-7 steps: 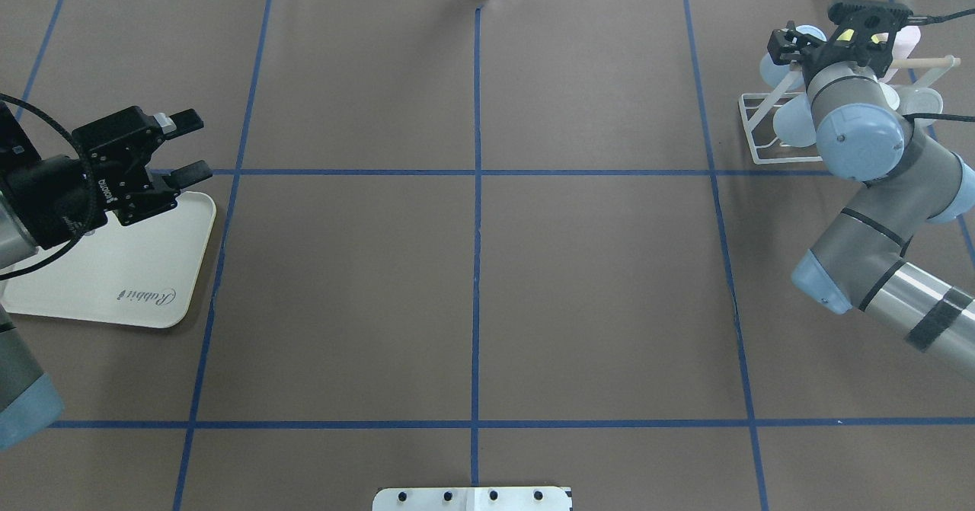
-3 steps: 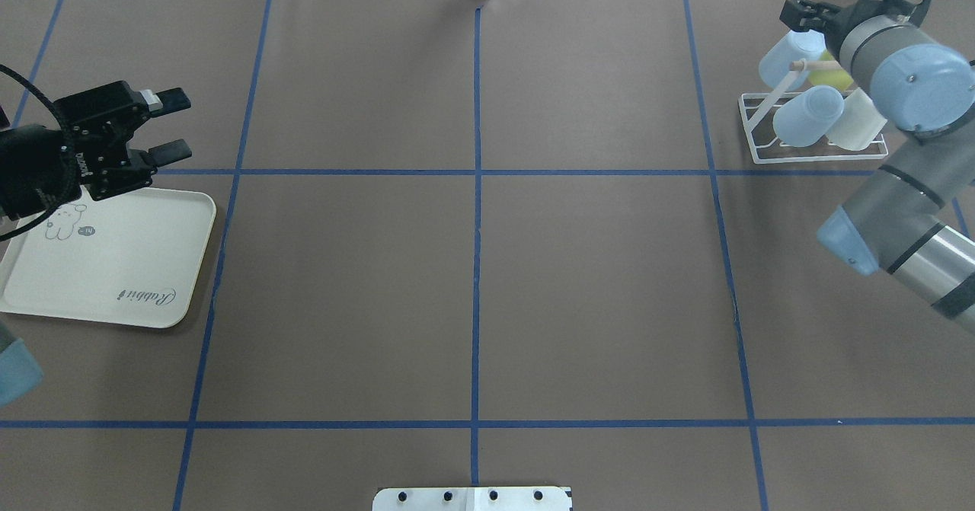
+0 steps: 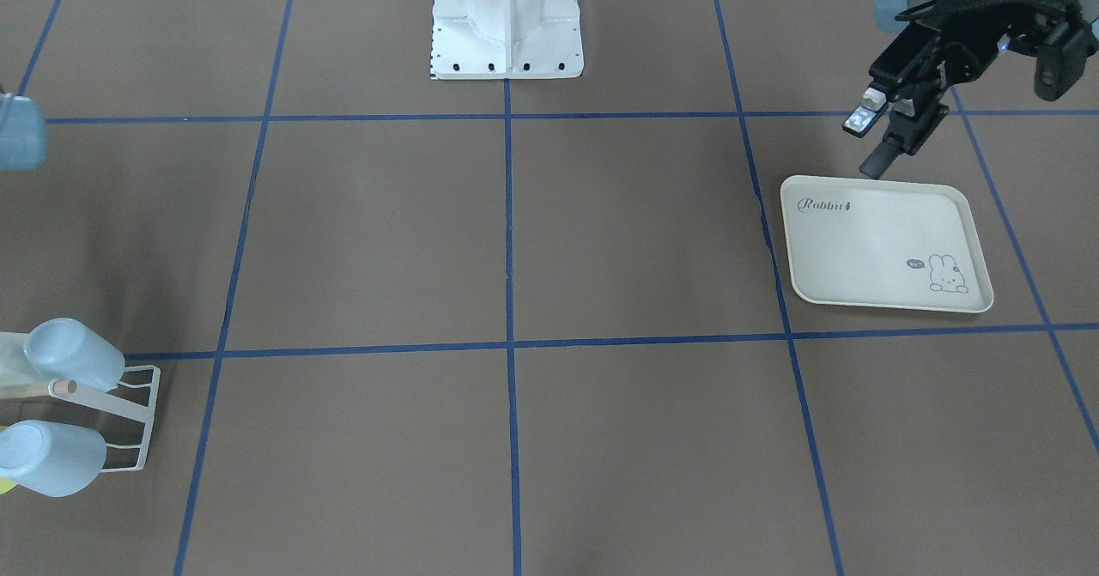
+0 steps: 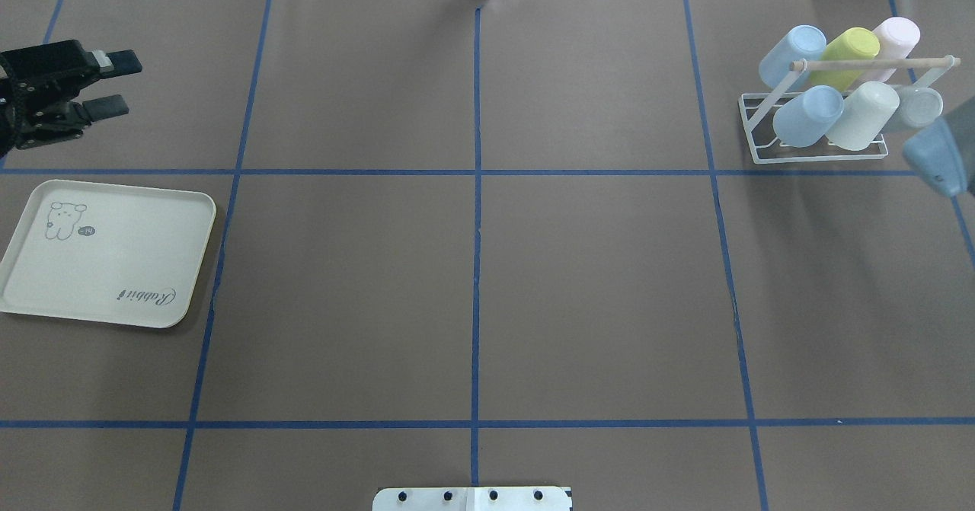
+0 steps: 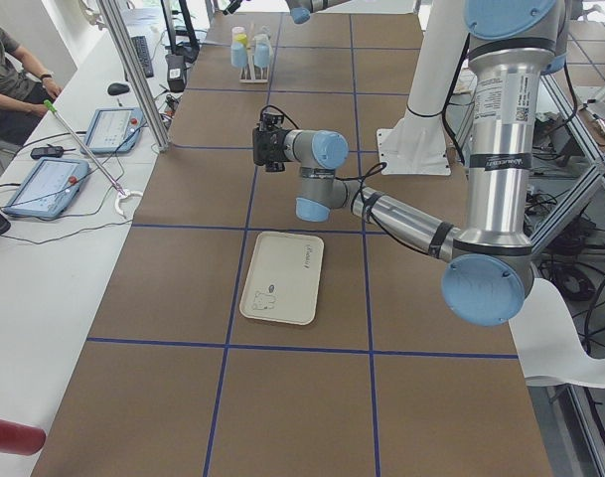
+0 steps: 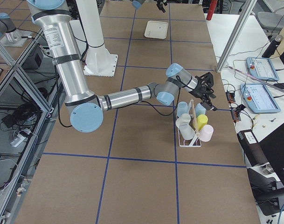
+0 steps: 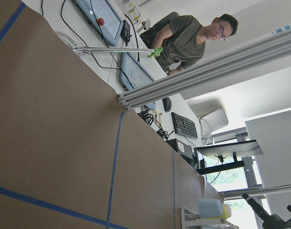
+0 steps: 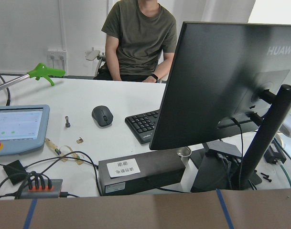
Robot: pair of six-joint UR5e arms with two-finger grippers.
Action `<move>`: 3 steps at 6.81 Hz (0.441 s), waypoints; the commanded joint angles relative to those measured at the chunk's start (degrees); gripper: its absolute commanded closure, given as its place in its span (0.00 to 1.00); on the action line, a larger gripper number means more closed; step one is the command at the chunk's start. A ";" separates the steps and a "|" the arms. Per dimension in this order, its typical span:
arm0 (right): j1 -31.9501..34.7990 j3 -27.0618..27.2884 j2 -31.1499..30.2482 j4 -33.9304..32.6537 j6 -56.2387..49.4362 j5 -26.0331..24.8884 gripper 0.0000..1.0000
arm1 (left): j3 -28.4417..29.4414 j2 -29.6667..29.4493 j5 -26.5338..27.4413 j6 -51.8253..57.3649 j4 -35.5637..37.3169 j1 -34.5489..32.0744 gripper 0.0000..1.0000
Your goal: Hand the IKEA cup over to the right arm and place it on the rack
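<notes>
The left end effector (image 4: 129,82) hangs with its fingers spread and nothing between them, above the worktop (image 4: 594,290) and well apart from the far edge of the tray (image 4: 107,260). The right end effector (image 6: 208,89) shows only in the side view from the robot's right, close above the rack (image 4: 747,126), and it is spread, not pressed together. The risk, as I judge it, sits on that side. The cups are tilted and appear only to be slipped over slanted prongs, so a careless swing of the right arm could catch the wooden dowel (image 4: 872,62) or clip a cup and knock it off. The rack also looks light, and a nudge might slide or tip it with everything on it. The left arm seems to threaten little, being clear of the tray. As for containers, the rack carries six cups. A blue one (image 4: 792,52), a yellow-green one (image 4: 845,48) and a pink one (image 4: 893,37) are in the back row by the dowel, with a second blue one (image 4: 807,115), a white one (image 4: 861,115) and a pale grey one (image 4: 918,106) in front. The task's cup is most likely among these, though which one I cannot say. The tray shows only its printed rabbit and lettering.
</notes>
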 commanded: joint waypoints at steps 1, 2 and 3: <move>9.21 2.24 0.20 -11.49 -10.79 14.66 0.00 | 0.05 0.17 -2.65 22.58 11.38 -6.75 0.00; 11.94 2.42 0.11 -18.86 -18.84 20.73 0.00 | 0.31 0.52 -2.74 34.53 16.14 -8.86 0.00; 14.23 2.43 0.20 -26.24 -28.32 24.44 0.00 | 0.48 0.70 -2.91 44.22 20.97 -10.80 0.00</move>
